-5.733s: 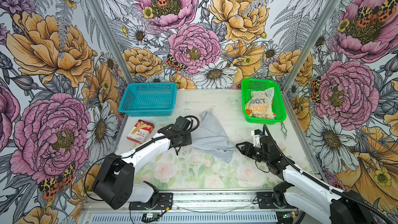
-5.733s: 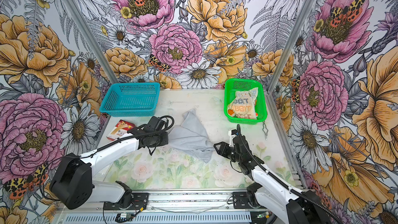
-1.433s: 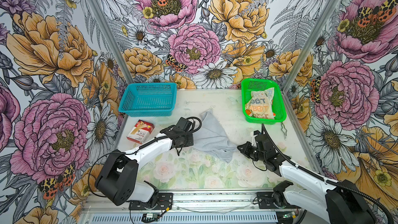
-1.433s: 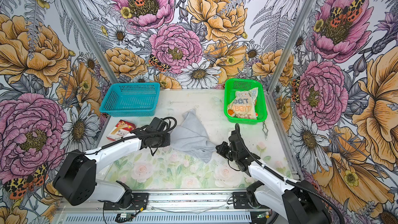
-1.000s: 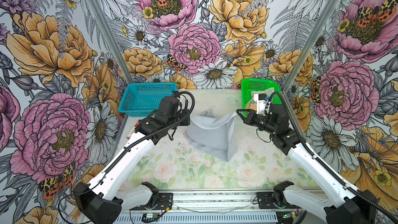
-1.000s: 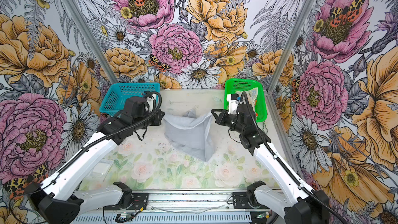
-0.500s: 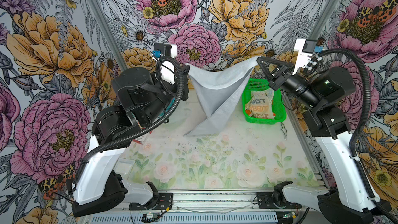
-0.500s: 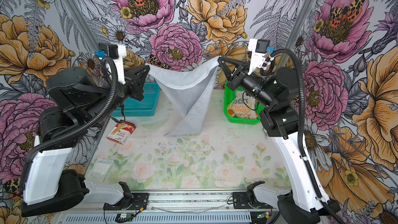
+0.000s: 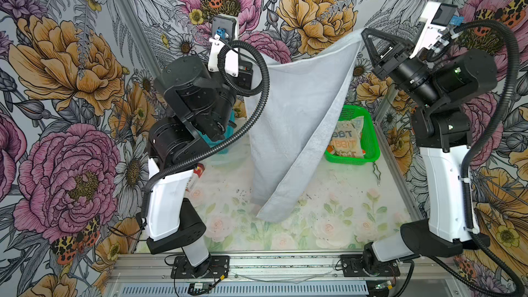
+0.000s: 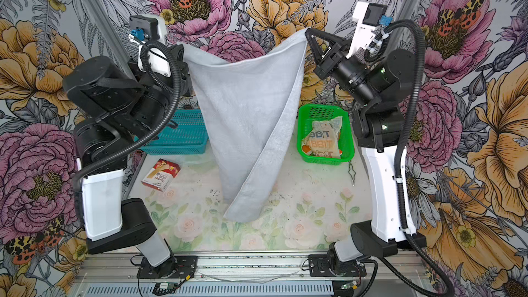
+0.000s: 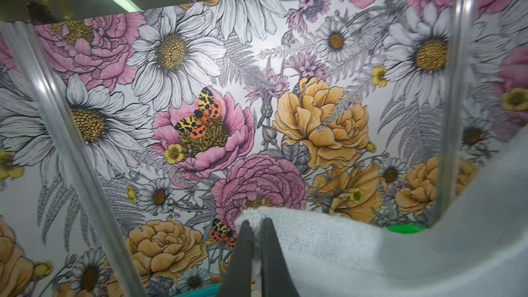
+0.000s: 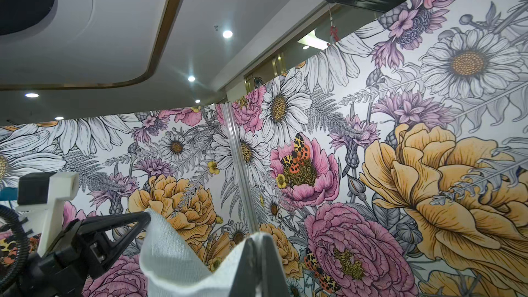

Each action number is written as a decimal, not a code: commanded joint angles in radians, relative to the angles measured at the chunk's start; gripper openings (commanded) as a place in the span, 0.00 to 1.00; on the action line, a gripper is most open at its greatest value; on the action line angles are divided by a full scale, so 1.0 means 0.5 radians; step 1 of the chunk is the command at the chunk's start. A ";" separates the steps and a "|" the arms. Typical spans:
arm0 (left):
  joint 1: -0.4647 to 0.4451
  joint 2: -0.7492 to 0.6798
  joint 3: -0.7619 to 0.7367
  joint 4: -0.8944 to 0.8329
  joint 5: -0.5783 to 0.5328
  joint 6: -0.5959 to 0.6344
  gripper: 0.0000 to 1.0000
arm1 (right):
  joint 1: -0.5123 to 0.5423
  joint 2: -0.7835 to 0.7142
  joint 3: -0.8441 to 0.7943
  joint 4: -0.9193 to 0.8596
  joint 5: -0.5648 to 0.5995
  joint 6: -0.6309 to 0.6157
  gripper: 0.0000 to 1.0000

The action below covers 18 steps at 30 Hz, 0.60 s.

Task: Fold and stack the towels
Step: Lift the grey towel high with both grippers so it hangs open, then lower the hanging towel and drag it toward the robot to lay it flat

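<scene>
The left gripper [image 11: 256,225] is clamped shut on one top corner of the large plain light grey towel [image 10: 243,115]. The cloth hangs twisted between the arms, long axis vertical, its tail over the middle of the floral-printed table [image 10: 300,204]. The right gripper [image 10: 308,35] pinches the opposite corner, level with the left. The cream lettered towel [image 10: 323,138] sits in the green plastic basket [image 10: 320,161] at the table's far right corner.

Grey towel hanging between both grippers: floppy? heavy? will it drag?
Likely floppy: the grey towel sags between the left gripper and right gripper and twists into a narrowing drape. Probably light for its size: two pinched corners carry it. Its lower end seems at the table, so it may drag.
</scene>
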 commanded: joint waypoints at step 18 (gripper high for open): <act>1.243 0.793 0.407 0.542 1.480 -0.806 0.00 | -0.210 1.408 1.109 0.704 0.239 0.435 0.00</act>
